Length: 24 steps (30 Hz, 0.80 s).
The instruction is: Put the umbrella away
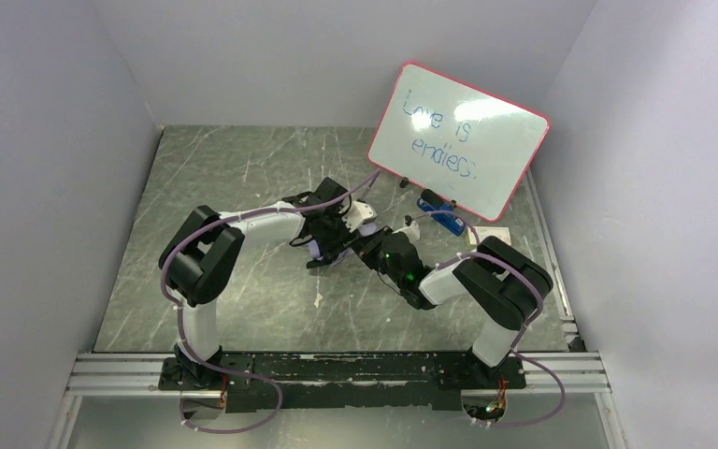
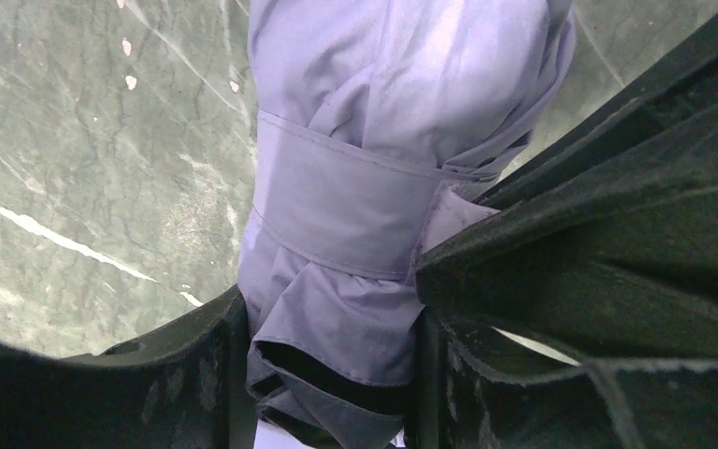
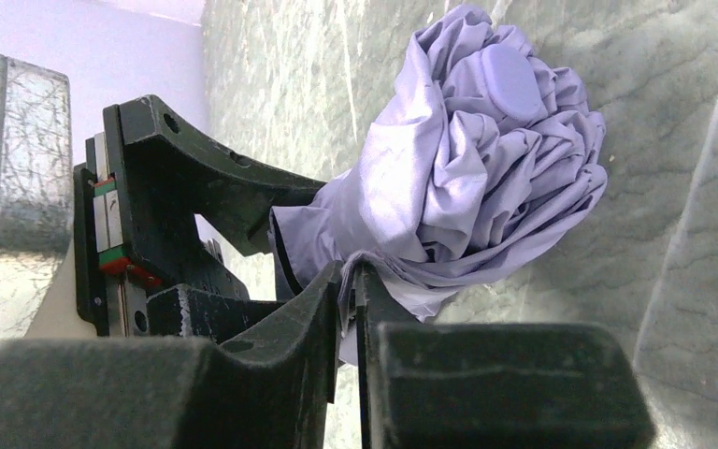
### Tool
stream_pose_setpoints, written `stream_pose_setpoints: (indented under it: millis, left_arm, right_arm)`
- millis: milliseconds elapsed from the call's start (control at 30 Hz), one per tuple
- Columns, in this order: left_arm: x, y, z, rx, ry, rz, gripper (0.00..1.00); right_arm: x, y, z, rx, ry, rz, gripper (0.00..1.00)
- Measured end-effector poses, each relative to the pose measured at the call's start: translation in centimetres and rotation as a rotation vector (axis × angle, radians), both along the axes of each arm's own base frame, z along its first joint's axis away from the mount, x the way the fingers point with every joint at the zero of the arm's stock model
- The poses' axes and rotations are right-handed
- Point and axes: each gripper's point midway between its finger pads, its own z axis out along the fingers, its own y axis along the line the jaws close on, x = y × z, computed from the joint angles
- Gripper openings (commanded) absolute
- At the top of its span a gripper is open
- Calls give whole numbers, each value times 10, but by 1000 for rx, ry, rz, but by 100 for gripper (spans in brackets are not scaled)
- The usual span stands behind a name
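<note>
Slippage is the chief risk. On the left, the left pincer (image 2: 327, 374) is closed around the umbrella (image 2: 402, 84), its jaws pressed against both sides of the folded lavender bundle close to the closing band (image 2: 346, 210). The cloth is soft and loosely bunched, so the bundle could be squeezed out or left to sag if the arm is swung quickly. The umbrella is held over the middle of the surface (image 1: 243, 178), between the two arms; whether it rests on the surface cannot be told. The band is seen wrapped round the bundle, but its fastening is hidden, so it could come undone and the folds could spill open.

To the right, the right pincer (image 3: 348, 281) is shown with its jaws a slit apart and a thin strip of lavender cloth in the slit; whether that strip is gripped cannot be told. If it is caught, cloth could be dragged out when that arm is drawn away. Further right, the blue eraser (image 1: 444, 222) and the whiteboard (image 1: 458, 140) stand near and could be knocked by a wide sweep.

One umbrella, one band, two pincers, one eraser and one whiteboard are counted.
</note>
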Motion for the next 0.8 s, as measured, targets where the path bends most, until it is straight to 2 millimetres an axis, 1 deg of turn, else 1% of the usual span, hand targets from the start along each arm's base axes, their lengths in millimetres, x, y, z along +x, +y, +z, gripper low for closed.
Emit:
stream_pose_setpoints:
  millis: [133,233,367,467,567,733,800]
  left_arm:
    - [1,0,0,2,-8,-1,5]
    - [1,-1,0,2,-12,-3,5]
    - [2,-1,0,2,-17,-3,5]
    - [4,0,1,4,-26,1,5]
    - [6,1,1,9,-34,5,5]
    - [10,2,2,17,-51,15,5]
    - [11,3,2,20,-59,17,5]
  right_arm:
    - [3,0,1,9,3,1,27]
    - [5,-2,1,15,5,-5,31]
    - [7,-2,1,25,8,-6,31]
    - [9,-2,1,34,7,-9,24]
    - [11,-1,0,52,11,-15,21]
    - [16,1,-1,97,7,-27,27]
    - [18,2,1,117,-1,-30,28]
